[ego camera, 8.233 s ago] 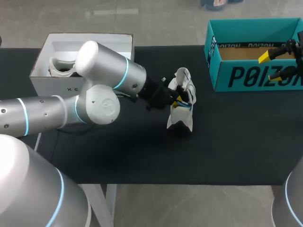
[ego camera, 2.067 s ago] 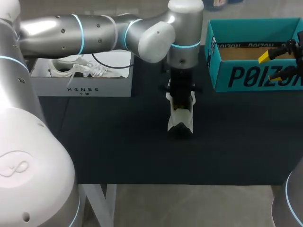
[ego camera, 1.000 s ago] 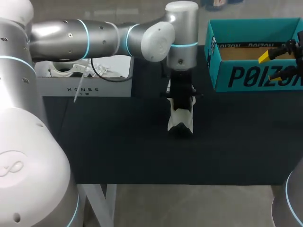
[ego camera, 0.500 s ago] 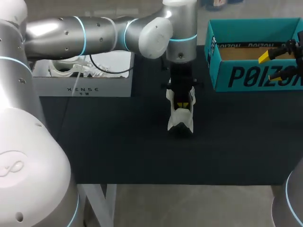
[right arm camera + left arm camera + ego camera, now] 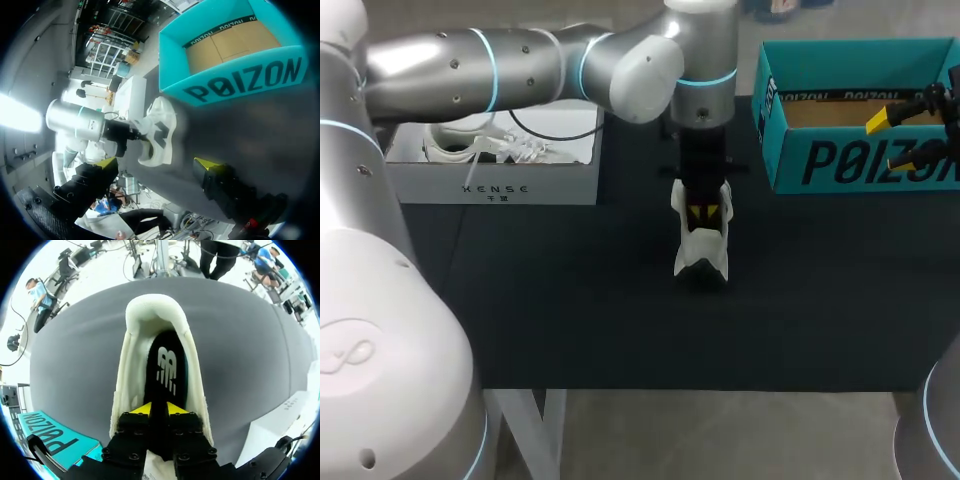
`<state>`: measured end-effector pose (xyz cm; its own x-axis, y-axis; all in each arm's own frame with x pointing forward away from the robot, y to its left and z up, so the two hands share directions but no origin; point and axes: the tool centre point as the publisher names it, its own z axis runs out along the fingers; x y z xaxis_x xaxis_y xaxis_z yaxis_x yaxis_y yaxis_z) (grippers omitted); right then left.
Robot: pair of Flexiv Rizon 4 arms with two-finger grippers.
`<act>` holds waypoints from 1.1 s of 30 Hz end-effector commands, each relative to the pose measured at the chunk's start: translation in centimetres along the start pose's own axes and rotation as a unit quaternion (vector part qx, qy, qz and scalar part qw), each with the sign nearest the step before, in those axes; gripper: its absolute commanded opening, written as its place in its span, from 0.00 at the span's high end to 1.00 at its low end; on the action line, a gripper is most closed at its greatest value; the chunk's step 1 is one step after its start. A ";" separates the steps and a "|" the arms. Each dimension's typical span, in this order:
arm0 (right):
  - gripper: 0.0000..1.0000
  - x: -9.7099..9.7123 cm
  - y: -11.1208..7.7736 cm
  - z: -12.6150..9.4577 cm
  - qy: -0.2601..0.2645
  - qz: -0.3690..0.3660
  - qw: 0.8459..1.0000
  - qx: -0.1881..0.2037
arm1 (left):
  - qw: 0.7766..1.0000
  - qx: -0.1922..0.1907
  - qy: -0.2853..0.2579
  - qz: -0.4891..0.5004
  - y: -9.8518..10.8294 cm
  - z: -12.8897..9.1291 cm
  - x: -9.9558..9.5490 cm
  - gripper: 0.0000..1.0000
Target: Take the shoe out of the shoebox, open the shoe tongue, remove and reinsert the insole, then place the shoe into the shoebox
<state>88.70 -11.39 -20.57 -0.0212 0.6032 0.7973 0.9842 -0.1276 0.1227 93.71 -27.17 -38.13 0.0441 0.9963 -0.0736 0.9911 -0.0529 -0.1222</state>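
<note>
- The white shoe [image 5: 703, 250] stands on its sole near the middle of the black bench [image 5: 570, 320], between the white shoebox [image 5: 490, 185] and the teal box [image 5: 860, 160], touching neither.
- Its dark insole [image 5: 167, 367] lies flat in the heel, in plain sight through the wide-open mouth.
- Your left tool [image 5: 159, 410] sits down in that mouth, over the fore part of the insole, with the arm coming straight down from above. You cannot tell whether it has hold of the insole or nothing at all.
- The step in hand looks like the insole work, either drawing it out or seating it back.
- To do it well, keep the wrist plumb and work along the shoe's length, slowly. Nothing braces the shoe, so a sideways tug would likely tip it.
- If you are seating the insole, press it toward the toe before you let go, so that the heel end stays flat.
- Your right tool [image 5: 157, 163] hangs spread wide and empty beside the teal box, well apart from the shoe. It could steady the heel.
- A second shoe [image 5: 455, 145] lies in the white shoebox.
</note>
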 end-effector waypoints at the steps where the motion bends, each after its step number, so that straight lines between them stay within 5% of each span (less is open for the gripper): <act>1: 0.00 0.0 0.0 0.0 -0.001 0.000 1.000 0.000 | 1.000 -0.005 0.004 -0.004 -0.2 -0.5 0.4 0.00; 14: 0.00 0.0 0.0 0.0 -0.001 0.000 1.000 0.000 | 0.999 -0.015 0.028 -0.012 -1.0 -2.0 1.9 0.00; 33: 0.00 0.0 0.0 0.0 -0.001 0.000 1.000 0.000 | 0.999 -0.043 0.003 -0.015 -0.3 -3.6 1.1 0.00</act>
<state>88.70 -11.39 -20.57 -0.0212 0.6032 0.7973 0.9842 -0.1276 0.1227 94.14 -25.89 -34.70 0.0160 0.9977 -0.0666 0.9986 -0.0194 -0.0501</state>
